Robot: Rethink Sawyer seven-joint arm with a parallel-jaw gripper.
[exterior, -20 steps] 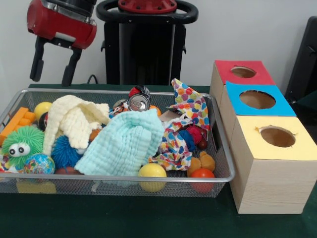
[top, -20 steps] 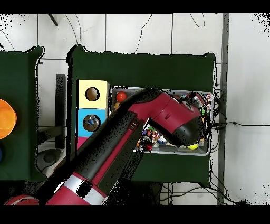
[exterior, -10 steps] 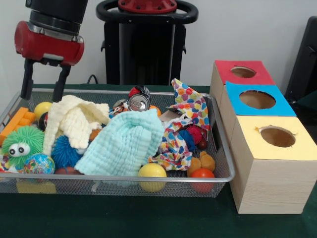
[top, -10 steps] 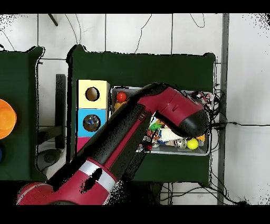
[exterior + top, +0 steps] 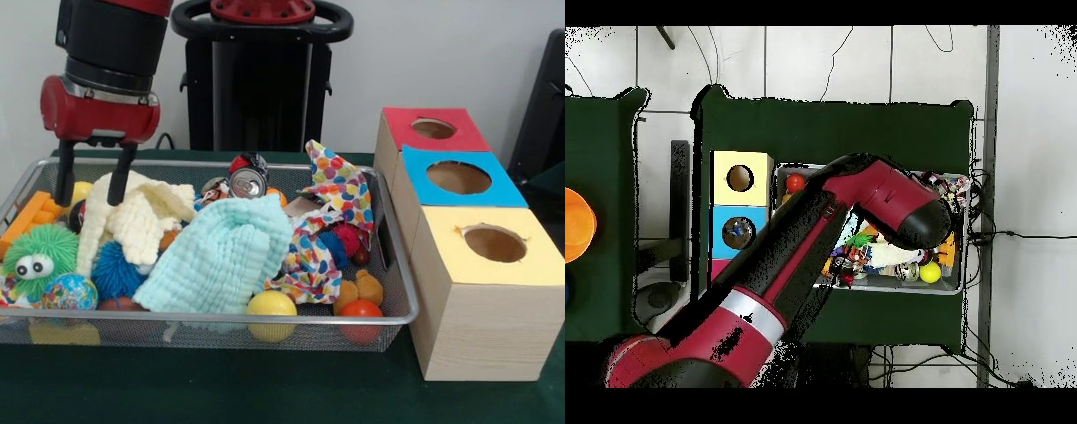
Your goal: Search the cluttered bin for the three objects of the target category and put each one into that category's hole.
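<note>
While the gripper [image 5: 88,184] hangs over the left end of the cluttered bin [image 5: 399,291], no crushed plastic bottle can be found in either view, so the three objects are judged to be buried under the cloths. At the near rim of the wire basket, a yellow ball [image 5: 271,305], a red ball [image 5: 360,310] and a globe ball [image 5: 70,292] are seen. Behind them, a green fuzzy toy [image 5: 37,254] and a blue spiky ball [image 5: 115,269] lie to the left of a light blue cloth [image 5: 221,254], and a dotted cloth [image 5: 334,212] lies to its right. Further back, a cream cloth [image 5: 137,212] lies directly under the jaws, which are spread apart and hold nothing; their tips are still well above this cloth. A crushed can [image 5: 247,181] rests near the far rim, well to the right of the jaws. Beside the basket, the yellow box [image 5: 485,291], blue box [image 5: 455,181] and red box [image 5: 433,128] stand in a row.
</note>
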